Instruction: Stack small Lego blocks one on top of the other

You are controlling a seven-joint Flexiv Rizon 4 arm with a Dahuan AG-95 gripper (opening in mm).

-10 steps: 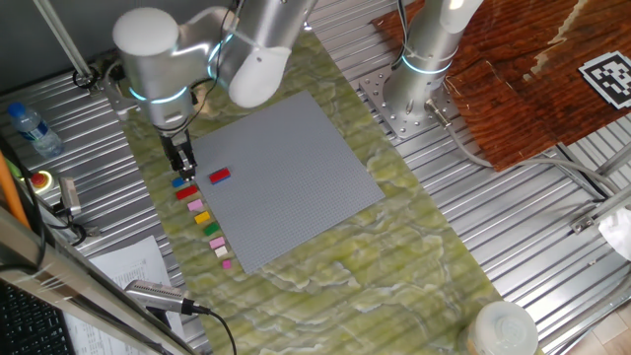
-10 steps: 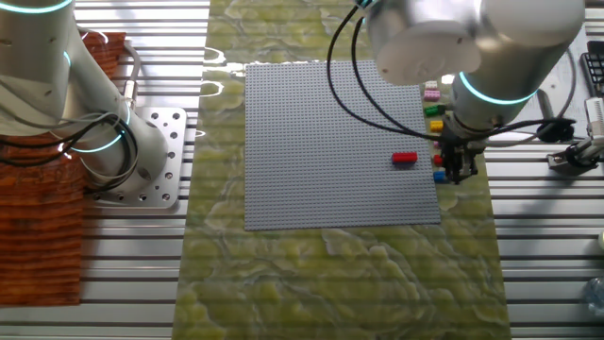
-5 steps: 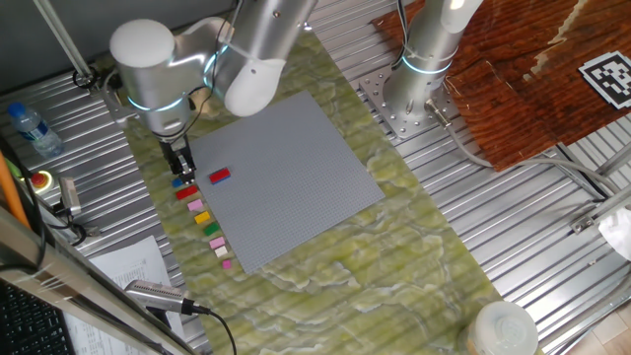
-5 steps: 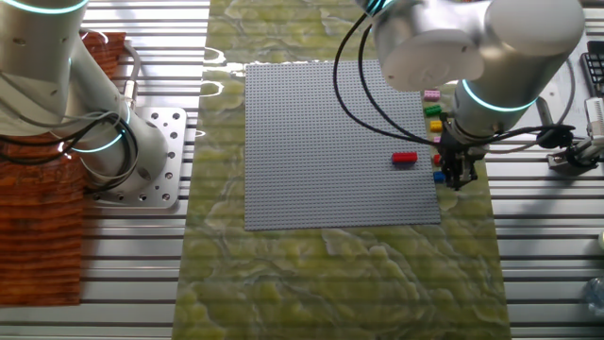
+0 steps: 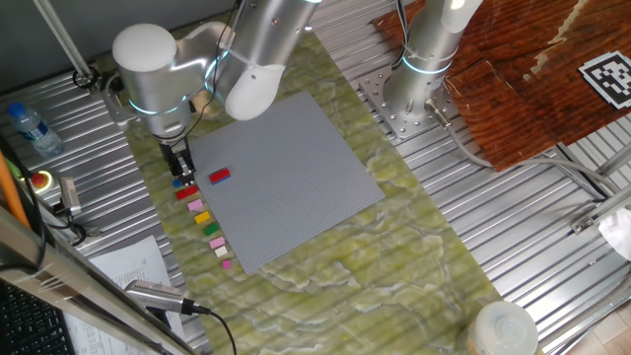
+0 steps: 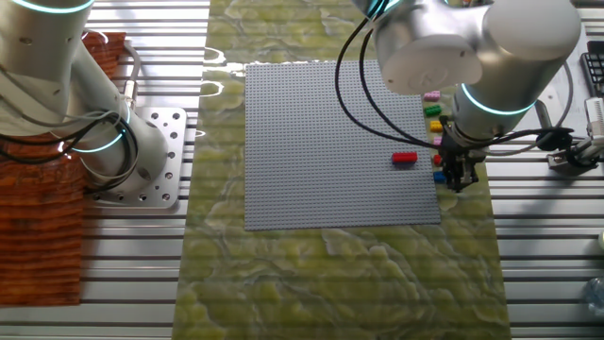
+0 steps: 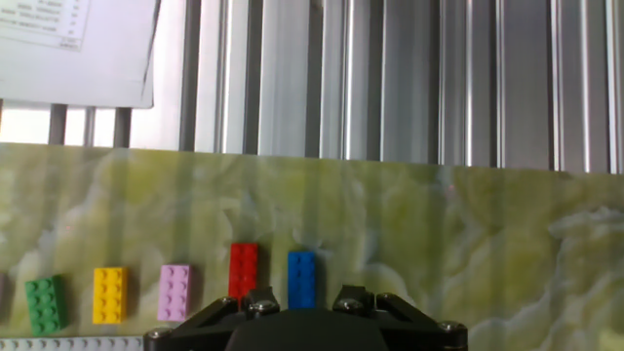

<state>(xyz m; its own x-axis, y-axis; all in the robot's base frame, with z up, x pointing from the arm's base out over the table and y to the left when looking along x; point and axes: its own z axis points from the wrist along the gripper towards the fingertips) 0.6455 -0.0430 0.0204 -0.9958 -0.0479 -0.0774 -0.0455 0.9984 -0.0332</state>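
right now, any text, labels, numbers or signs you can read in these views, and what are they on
No words or numbers can be read.
Printed sheet in the hand view: lines of text, too blurred to read.
Papers at the table edge in one fixed view: print too small to read.
Black-and-white square marker on the brown surface: a coded pattern, no letters.
Lego blocks and grey baseplate: no visible markings.

You can see the end effector (image 7: 302, 327) fingertips in the hand view; its body hides the blue block's (image 7: 301, 280) near end.
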